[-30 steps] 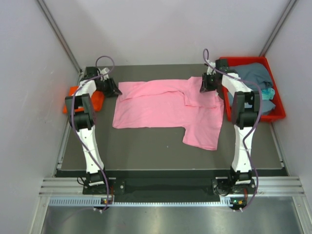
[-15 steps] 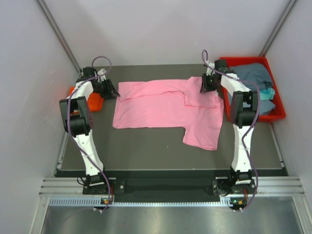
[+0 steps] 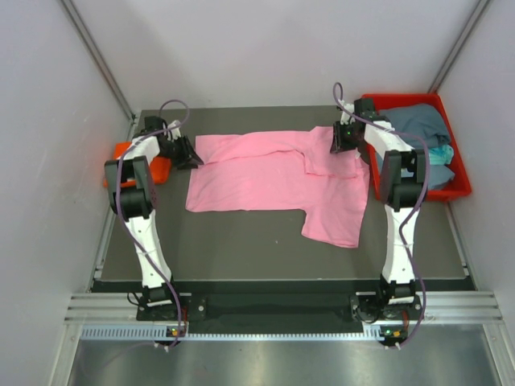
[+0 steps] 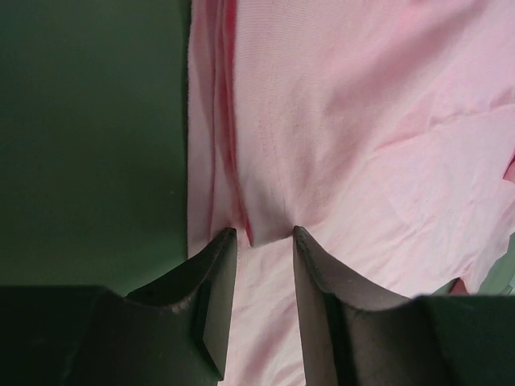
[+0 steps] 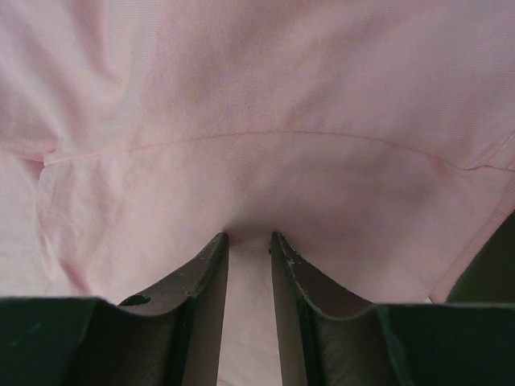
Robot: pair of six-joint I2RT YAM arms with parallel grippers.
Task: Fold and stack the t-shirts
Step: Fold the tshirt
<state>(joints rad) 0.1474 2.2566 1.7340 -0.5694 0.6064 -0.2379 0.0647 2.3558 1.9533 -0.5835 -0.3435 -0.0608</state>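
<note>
My left arm's elbow has swung back in since a second ago. On the dark flat table (image 3: 241,241) the light pink cloth t-shirt (image 3: 257,177) lies spread towards the far side (its right part doubled over). My left gripper (image 4: 261,233) and right gripper (image 5: 249,235) are each part open at a far corner, to fold it nearward, I judge.

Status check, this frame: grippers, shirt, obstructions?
Both part open: left gripper on pink t-shirt left edge, right gripper on its far right part. Shirt flat on table, partly folded. Nothing blocking; orange shirt off left, others in red tray.
</note>
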